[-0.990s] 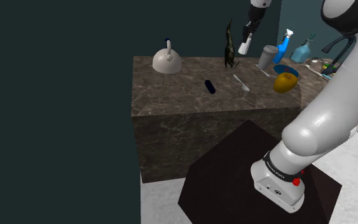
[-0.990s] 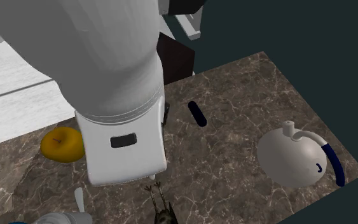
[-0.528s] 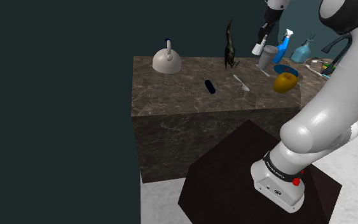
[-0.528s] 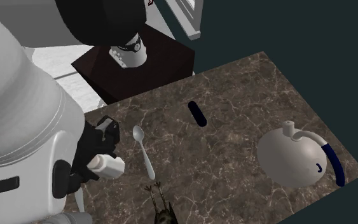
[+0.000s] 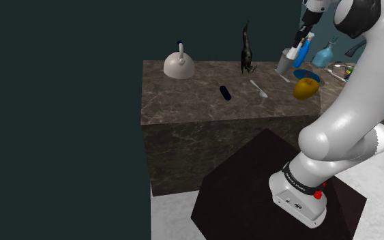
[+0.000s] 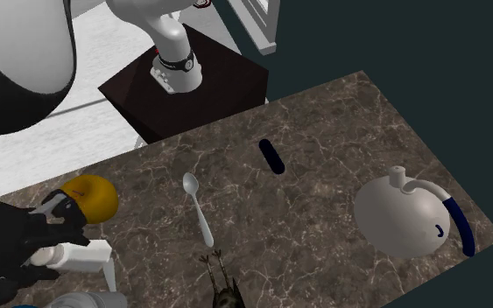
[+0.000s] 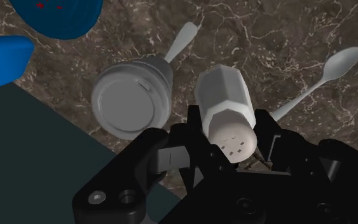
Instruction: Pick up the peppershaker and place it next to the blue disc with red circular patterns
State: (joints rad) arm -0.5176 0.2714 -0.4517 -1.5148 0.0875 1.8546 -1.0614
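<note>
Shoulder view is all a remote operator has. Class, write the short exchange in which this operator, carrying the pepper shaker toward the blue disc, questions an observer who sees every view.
Operator: From here the hand is tiny. Is the shaker really gripped?
Observer: Yes. In the wrist view the gripper is shut on the pepper shaker, with a black finger on either side and its holed end facing the camera.
Operator: What is below it?
Observer: Looking along the gripper, the shaker shows between a grey cup and a white spoon. The blue disc with red spots lies beyond the cup.
</note>
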